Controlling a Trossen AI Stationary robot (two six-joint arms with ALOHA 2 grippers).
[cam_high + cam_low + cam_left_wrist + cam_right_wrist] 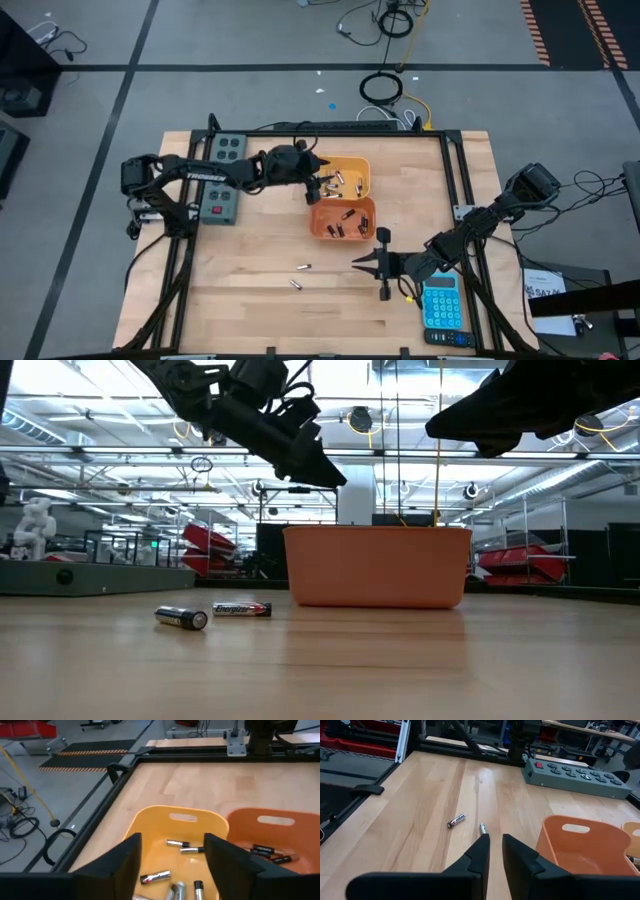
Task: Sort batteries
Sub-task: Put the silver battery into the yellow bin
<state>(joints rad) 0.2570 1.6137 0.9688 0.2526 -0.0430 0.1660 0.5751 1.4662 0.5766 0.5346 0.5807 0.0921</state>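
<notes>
Two batteries lie loose on the wooden table (303, 267) (295, 284); the right wrist view also has them (456, 820) (483, 828), as does the low view (182, 618) (242, 609). A yellow bin (352, 170) holds several silvery batteries (179, 843). Next to it, an orange bin (343, 218) holds dark ones (262, 850). My left gripper (172, 840) hovers half open over the yellow bin and holds nothing. My right gripper (495, 839) is above the table to the right of the loose batteries, pointing toward them. Its fingers are a narrow gap apart, with nothing between them.
A blue calculator (441, 305) lies near the table's right near corner, under the right arm. A grey power strip (222, 175) sits along the left side. Black frame rails (462, 180) border the table. Bare wood stretches around the two loose batteries.
</notes>
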